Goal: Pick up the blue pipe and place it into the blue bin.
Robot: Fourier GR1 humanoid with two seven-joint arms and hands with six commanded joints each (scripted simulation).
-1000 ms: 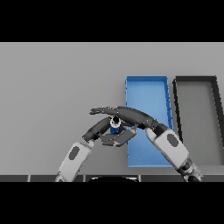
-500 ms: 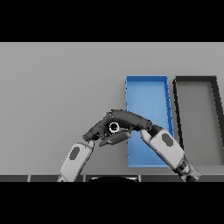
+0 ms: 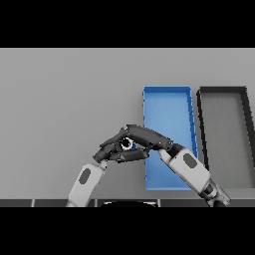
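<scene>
Both arms reach inward; the right hand (image 3: 147, 139) and left hand (image 3: 110, 151) meet, fingers curled together.

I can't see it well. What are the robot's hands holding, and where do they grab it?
Both hands, left and right, wrap a small round pipe; only its end shows, so the hold spot cannot be told.

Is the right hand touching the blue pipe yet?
Touching. In the head view, the right hand and left hand are curled round the blue pipe, left of the blue bin.
</scene>
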